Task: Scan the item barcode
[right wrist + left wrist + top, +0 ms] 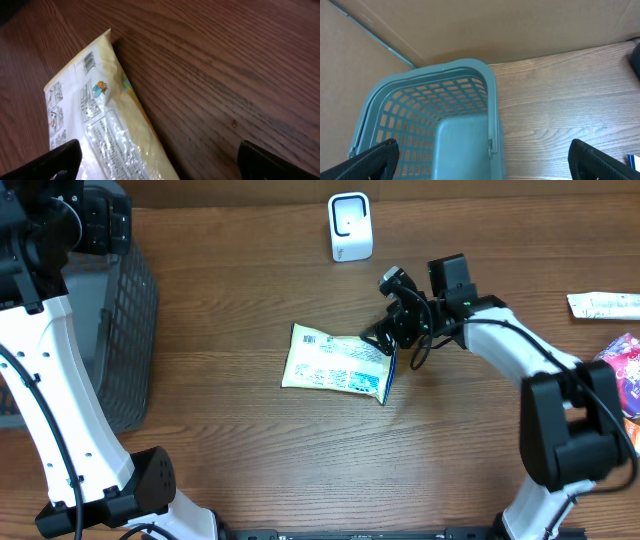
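Basket (130, 320) at table's 9 o'clock; left gripper (487, 160) above it, fingers spread wide, nothing between them; yellow packet (338, 364) flat on table near centre, barcode (90, 61) face up toward its 9 o'clock end; scanner (350, 227) upright at 12 o'clock, well apart from packet; right gripper (383, 338) at packet's 2 o'clock corner, fingers spread, gripping nothing; white wrapper (605, 304), pink pack (625, 370) at 3 o'clock edge.
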Controlling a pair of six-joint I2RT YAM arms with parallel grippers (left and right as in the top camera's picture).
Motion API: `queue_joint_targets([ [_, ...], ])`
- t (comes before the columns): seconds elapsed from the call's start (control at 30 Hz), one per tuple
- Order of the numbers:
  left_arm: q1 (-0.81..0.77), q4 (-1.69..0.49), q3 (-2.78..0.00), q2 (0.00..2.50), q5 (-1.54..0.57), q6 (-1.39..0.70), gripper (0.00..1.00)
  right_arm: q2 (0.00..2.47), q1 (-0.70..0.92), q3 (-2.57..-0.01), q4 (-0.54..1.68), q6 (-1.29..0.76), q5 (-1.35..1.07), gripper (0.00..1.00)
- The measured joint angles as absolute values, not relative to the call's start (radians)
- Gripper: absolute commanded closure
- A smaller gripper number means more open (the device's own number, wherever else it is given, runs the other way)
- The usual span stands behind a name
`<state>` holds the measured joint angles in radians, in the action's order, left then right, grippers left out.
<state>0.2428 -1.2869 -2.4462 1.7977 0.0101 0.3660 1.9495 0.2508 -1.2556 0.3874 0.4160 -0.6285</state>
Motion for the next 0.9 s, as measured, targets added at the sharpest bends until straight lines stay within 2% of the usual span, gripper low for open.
queue_joint_targets([
  [0.3,0.243,-1.287,-2.446,1.798,0.01,0.366,0.0,2.115,0.251,-1.318,0.428,0.408,-0.757,0.0],
  [0.9,0.243,-1.287,-2.446,1.798,0.01,0.366,0.0,2.121,0.375,-1.33,0.654,0.352,-0.913,0.0],
])
